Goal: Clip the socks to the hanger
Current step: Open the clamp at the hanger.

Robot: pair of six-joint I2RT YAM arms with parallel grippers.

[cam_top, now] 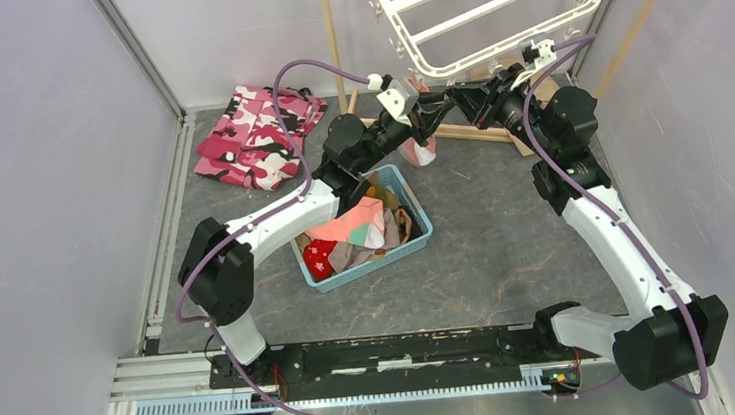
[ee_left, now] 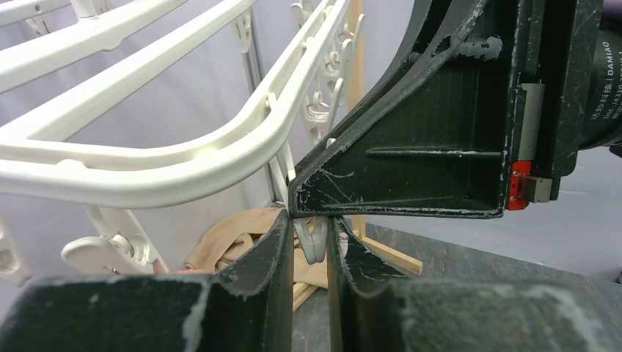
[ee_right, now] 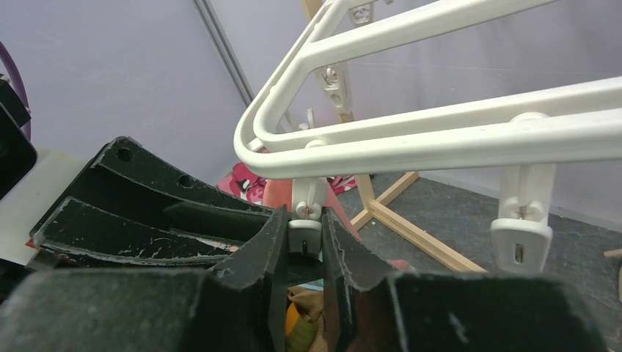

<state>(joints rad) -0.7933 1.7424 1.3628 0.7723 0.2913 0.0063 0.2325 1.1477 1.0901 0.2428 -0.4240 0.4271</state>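
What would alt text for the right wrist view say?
The right gripper pinches a white peg hanging from the rim of the hanger. A second peg hangs free to its right, with a wooden stand below.

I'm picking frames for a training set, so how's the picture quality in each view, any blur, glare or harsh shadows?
Top external: even, soft light, sharp throughout, no harsh shadows. Left wrist: its own fingers blur at the bottom, and the hanger is bright, nearly washed out. Right wrist: near fingers soft, the clip between them crisp.
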